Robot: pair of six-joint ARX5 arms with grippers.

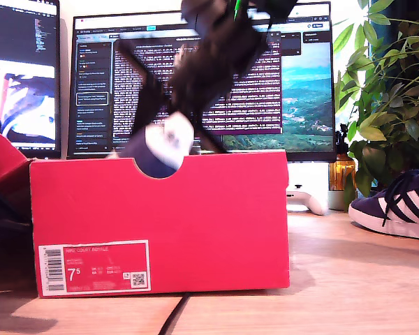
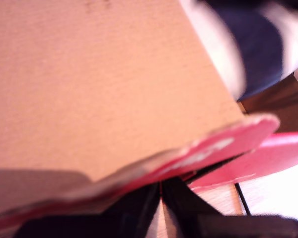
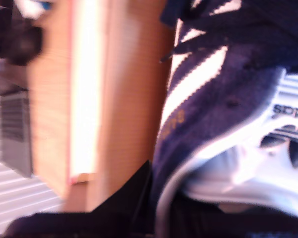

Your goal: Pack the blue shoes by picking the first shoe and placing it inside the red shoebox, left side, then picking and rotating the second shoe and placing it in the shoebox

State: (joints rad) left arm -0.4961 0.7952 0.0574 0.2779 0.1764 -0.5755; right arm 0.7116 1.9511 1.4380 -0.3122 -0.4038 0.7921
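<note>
The red shoebox (image 1: 216, 223) stands in the foreground with its label and notch facing the exterior camera. Above its open top my second gripper (image 1: 178, 105), blurred, is shut on one blue shoe (image 1: 164, 143), whose white heel shows through the notch. Up close that shoe (image 3: 228, 89) fills the second wrist view, beside the box's cardboard wall (image 3: 124, 99), with the second gripper (image 3: 161, 213) clamped at the collar. The other blue shoe (image 1: 398, 202) rests on the table at the exterior view's right. My first gripper (image 2: 161, 196) is shut just under the box's red rim (image 2: 213, 148); the blurred shoe (image 2: 258, 54) shows beyond.
Monitors (image 1: 195, 84) stand behind the box. A plain red cardboard piece (image 1: 3, 157) and a dark shape sit at the exterior view's left. A white controller (image 1: 304, 199), an amber bottle (image 1: 342, 174) and a leafy plant (image 1: 391, 91) are at the exterior view's right. A black cable (image 1: 171, 317) runs in front.
</note>
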